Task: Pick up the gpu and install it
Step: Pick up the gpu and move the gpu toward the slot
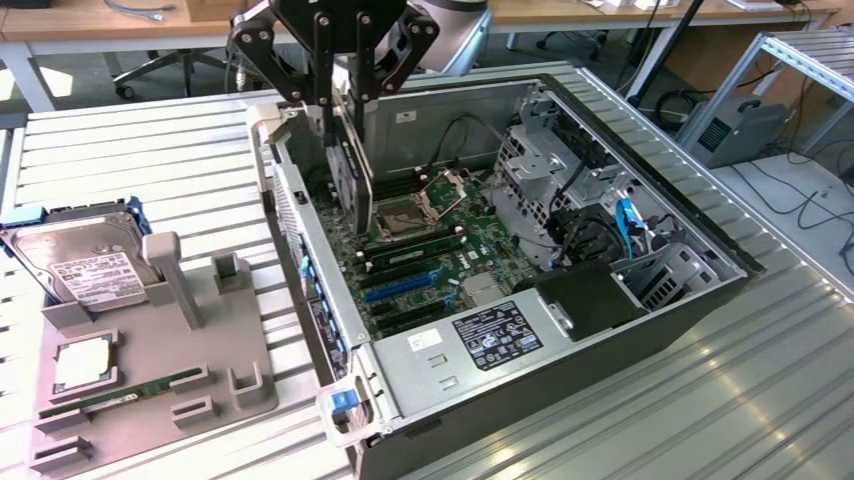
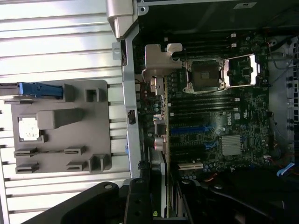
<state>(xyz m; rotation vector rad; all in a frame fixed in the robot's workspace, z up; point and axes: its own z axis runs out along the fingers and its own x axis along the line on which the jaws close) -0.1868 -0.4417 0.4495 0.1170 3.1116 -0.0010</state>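
The gpu (image 1: pixel 352 172) hangs on edge, a thin dark card with its long side pointing down into the open computer case (image 1: pixel 667 300). My gripper (image 1: pixel 344 108) is shut on the card's upper edge, just above the case's rear wall. In the wrist view the gpu (image 2: pixel 161 116) appears edge-on, and its silver end bracket (image 2: pixel 157 60) sticks out at the card's far end. The black fingers (image 2: pixel 139 203) clamp the card's near end. Below the card lies the motherboard (image 1: pixel 434 245) with its blue expansion slots (image 1: pixel 400 287). The card hovers above the board, apart from the slots.
A grey parts fixture (image 1: pixel 160 395) sits on the slatted table at the exterior view's left. It carries a hard drive (image 1: pixel 80 262), a processor chip (image 1: pixel 83 365) and a green RAM stick (image 1: pixel 120 392). Drive cages and cables (image 1: pixel 561 190) crowd the case's far side.
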